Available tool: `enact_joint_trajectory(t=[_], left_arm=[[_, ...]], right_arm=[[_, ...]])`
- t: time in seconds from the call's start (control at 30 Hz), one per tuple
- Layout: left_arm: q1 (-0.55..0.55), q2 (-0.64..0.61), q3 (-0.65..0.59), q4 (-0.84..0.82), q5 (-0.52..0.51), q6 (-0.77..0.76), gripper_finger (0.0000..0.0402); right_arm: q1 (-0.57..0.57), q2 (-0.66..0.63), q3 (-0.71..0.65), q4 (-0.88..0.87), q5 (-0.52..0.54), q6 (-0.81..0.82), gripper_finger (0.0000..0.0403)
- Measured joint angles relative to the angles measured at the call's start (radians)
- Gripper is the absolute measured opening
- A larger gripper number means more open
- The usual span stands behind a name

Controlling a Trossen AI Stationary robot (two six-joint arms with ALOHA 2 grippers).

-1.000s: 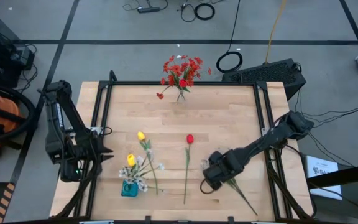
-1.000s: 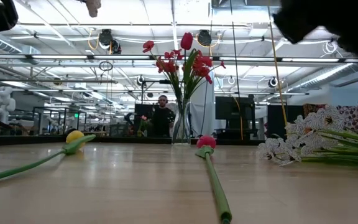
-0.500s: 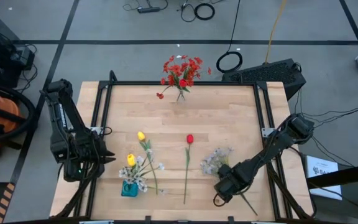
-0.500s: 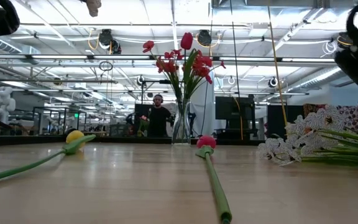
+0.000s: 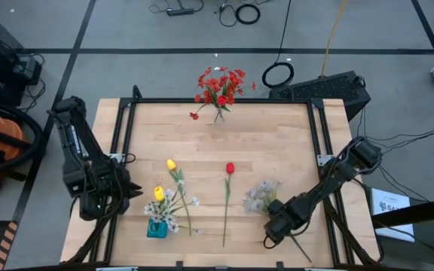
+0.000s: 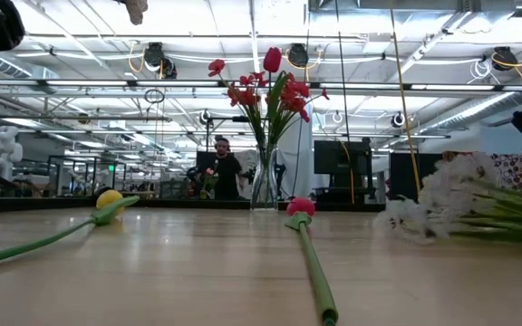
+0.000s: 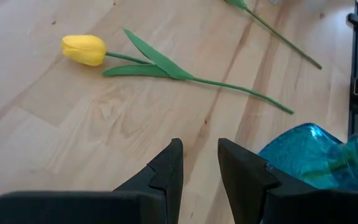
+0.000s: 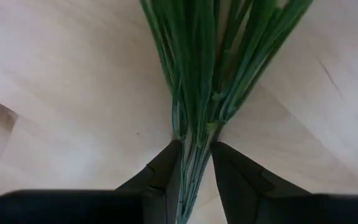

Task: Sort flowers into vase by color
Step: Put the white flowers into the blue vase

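The right gripper (image 5: 276, 226) sits low on the table (image 5: 277, 143), its 2 fingers (image 8: 166, 171) closed narrowly around the green stems of 1 spray of white blossoms (image 5: 261, 194), whose pale heads lie just ahead of it and whose stem ends trail out behind it. Beyond those heads, away from this gripper, 1 red tulip (image 5: 230, 168) lies flat. The left gripper (image 5: 126, 190) hovers at the opposite side with its 2 fingers (image 7: 166, 171) a narrow gap apart and nothing between them. Just ahead of it lies 1 loose yellow tulip (image 7: 84, 50), and close beside its fingertips stands 1 blue vase (image 7: 306, 158) holding 1 yellow tulip (image 5: 159, 194) and white sprigs. Well away from both grippers, 1 clear vase (image 6: 264, 181) holds a bunch of red flowers (image 5: 220, 84).
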Motion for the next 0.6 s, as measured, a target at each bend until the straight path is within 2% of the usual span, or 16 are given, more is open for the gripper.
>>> enact_joint_trajectory(t=[0.13,0.33,0.47,0.6], left_arm=[[0.021,0.0,0.0,-0.001,0.0,0.0,0.0107],[0.044,-0.003,0.0,-0.011,0.0,0.056,0.0107],[0.073,-0.02,0.0,-0.048,0.0,0.065,0.0107],[0.128,-0.055,0.0,-0.009,-0.025,0.198,0.0107]], right_arm=[[0.0,0.0,-0.02,0.004,0.007,0.009,0.008],[0.002,0.0,-0.024,0.005,0.047,0.004,0.001],[-0.003,0.001,-0.024,0.019,0.057,0.016,0.001],[-0.002,0.004,0.0,0.014,0.089,0.028,0.0003]])
